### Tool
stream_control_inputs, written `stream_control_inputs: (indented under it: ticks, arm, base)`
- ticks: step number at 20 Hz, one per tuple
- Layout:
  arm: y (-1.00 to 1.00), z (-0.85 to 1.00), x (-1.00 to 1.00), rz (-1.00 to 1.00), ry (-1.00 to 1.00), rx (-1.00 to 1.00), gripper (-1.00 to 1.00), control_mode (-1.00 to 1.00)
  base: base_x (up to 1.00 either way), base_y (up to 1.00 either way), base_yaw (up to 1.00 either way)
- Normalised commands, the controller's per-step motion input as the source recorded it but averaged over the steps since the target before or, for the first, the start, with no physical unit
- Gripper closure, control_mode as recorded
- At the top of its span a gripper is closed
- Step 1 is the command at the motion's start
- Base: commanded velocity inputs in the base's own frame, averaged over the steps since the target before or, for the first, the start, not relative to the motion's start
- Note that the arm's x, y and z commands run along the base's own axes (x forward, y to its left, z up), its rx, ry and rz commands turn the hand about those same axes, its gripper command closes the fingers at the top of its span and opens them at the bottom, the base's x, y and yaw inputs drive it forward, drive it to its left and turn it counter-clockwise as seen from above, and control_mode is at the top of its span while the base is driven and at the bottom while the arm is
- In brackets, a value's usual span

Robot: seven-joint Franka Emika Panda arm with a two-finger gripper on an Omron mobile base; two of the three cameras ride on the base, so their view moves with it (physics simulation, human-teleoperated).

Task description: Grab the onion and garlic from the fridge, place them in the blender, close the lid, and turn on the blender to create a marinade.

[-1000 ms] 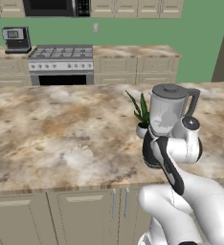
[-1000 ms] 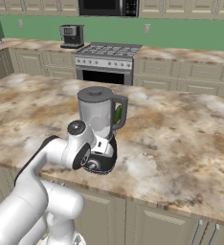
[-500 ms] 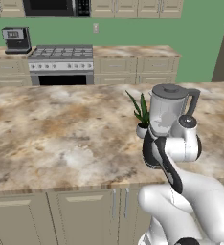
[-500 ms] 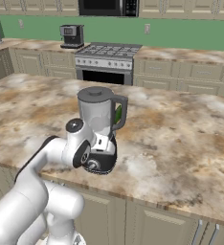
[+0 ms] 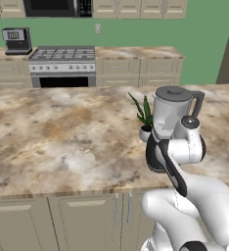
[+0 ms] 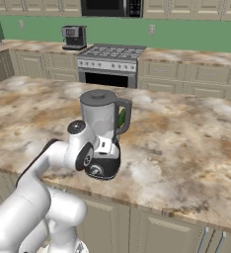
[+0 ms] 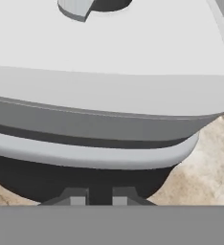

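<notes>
The blender (image 5: 171,116) (image 6: 101,117) stands on the island counter, its clear grey jar capped by the dark lid (image 5: 171,91) (image 6: 98,96). Its rounded black base (image 6: 105,167) (image 7: 85,177) sits right in front of my gripper (image 6: 109,156) (image 7: 95,197). The hand presses close against the base's front. In the hand view the two dark fingertips (image 7: 78,197) stand slightly apart with nothing between them, so the gripper is open a little. Onion, garlic and fridge are out of view; I cannot tell what is in the jar.
A small potted plant (image 5: 145,116) (image 6: 121,117) stands just behind the blender. The marbled island counter (image 5: 62,142) (image 6: 186,148) stretches around it, its front edge close to the base. Stove (image 5: 62,63) and black coffee machine (image 5: 16,40) line the back wall.
The fingers have parted a little from shut. The arm's wrist has risen and tilted a little; the blender stays where it was.
</notes>
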Motion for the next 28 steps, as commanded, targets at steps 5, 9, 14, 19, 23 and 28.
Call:
stream_control_inputs:
  ticks: [5, 9, 14, 19, 23, 28]
  arm:
    - [0.0, -0.66, 0.16, 0.0, -0.2, -0.01, 1.0, -1.0]
    - [0.0, -0.46, 0.47, 0.0, -0.22, 0.0, 1.0, -1.0]
    - [0.03, -0.28, 0.45, 0.0, -0.13, 0.0, 1.0, -1.0]
    - [0.18, -0.04, 0.02, 0.0, 0.0, 0.02, 1.0, -1.0]
    - [0.16, -0.08, 0.0, 0.0, 0.0, 0.0, 1.0, -1.0]
    - [0.0, 0.0, -0.03, -0.01, -0.01, 0.0, 1.0, -1.0]
  base:
    - [0.0, 0.0, 0.0]
    - [0.0, 0.0, 0.0]
    - [0.0, 0.0, 0.0]
    - [0.0, 0.0, 0.0]
    - [0.0, 0.0, 0.0]
    - [0.0, 0.0, 0.0]
